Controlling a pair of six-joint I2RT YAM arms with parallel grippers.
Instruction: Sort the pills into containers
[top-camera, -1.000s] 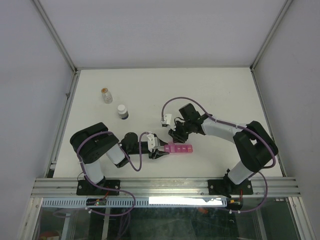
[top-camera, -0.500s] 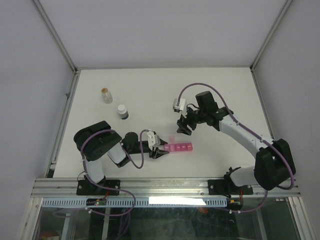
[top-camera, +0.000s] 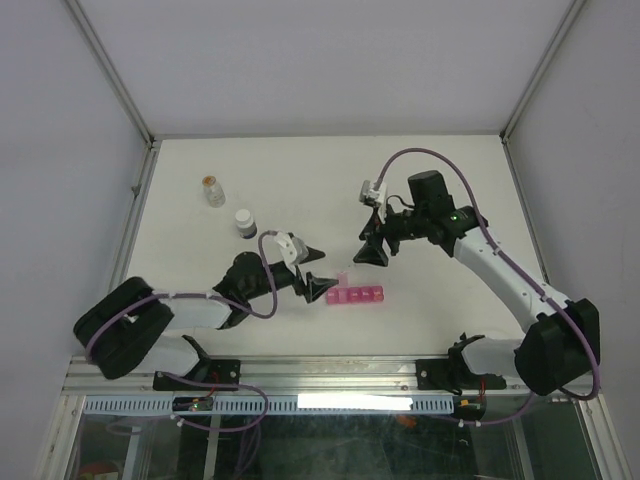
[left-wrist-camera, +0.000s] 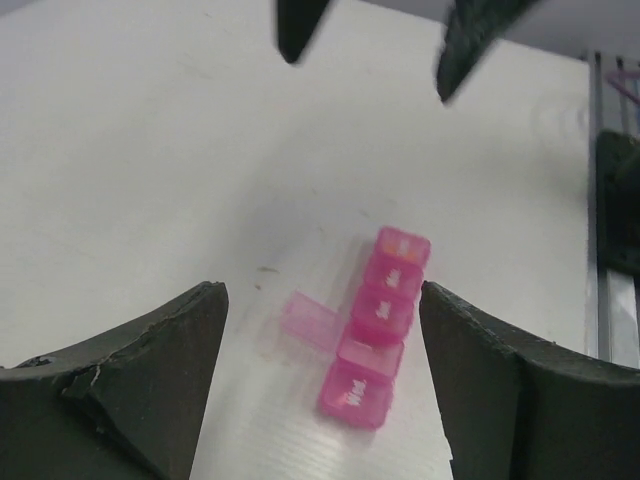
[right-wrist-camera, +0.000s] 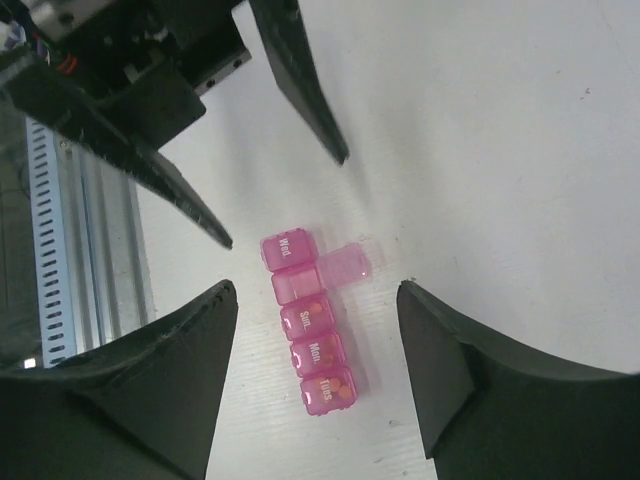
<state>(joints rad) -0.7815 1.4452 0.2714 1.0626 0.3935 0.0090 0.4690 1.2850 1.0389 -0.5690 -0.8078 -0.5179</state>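
Observation:
The pink pill-organiser strip, the containers (top-camera: 357, 295), lies flat on the white table between both arms. One lid (right-wrist-camera: 345, 265) stands flipped open beside the "Wed" end, and no pill shows in that compartment. Orange pills (right-wrist-camera: 338, 390) show through the closed Tues lid. My left gripper (top-camera: 312, 268) hovers open just left of the strip (left-wrist-camera: 378, 325), touching nothing. My right gripper (top-camera: 375, 250) hangs open above and behind the strip (right-wrist-camera: 308, 325), with nothing between its fingers.
A small clear bottle with orange-brown contents (top-camera: 213, 190) and a white-capped dark bottle (top-camera: 245, 222) stand at the back left. The metal rail (top-camera: 330, 375) runs along the table's near edge.
My right gripper opened and drew back from the strip, leaving one lid flipped open. My left gripper let go of the strip's left end, opened wide and backed off.

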